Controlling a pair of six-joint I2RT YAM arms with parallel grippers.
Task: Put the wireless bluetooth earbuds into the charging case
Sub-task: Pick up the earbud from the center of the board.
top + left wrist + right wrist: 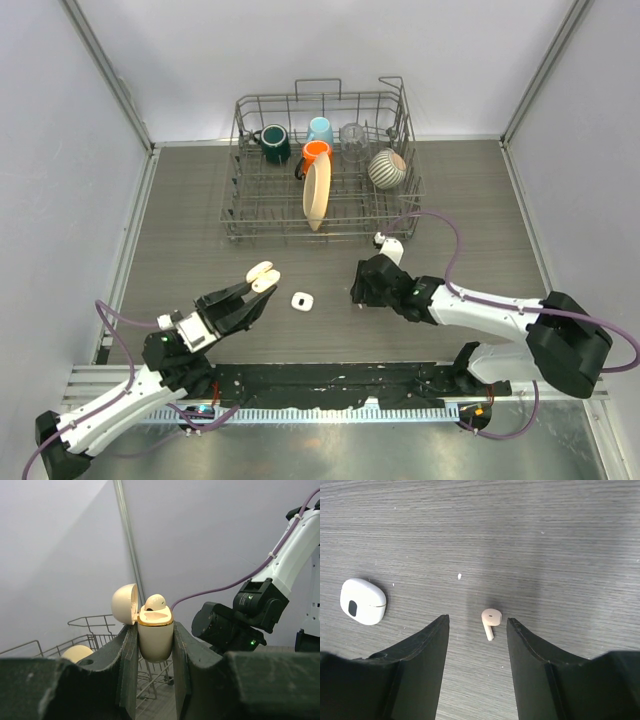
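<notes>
Top external: dish rack (370,96) holding mugs (275,145) sits at table's (180,230) back.

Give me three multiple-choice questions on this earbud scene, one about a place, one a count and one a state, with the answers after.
1. Where is the loose earbud relative to the right gripper?
A. Pinched and lifted in it
B. Lying on the table between its open fingers
C. Far behind it, out of reach

2. How many charging cases show from above?
A. One
B. Two
C. Three

3. The cream case in the left gripper has its lid:
A. Open
B. Shut
C. Missing

Answers:
1. B: the right wrist view shows it flat on the wood grain between the spread fingers.
2. B: the cream case is held, and the white case sits on the table.
3. A: the lid tips back from the hinge, with a seated earbud showing.
</notes>
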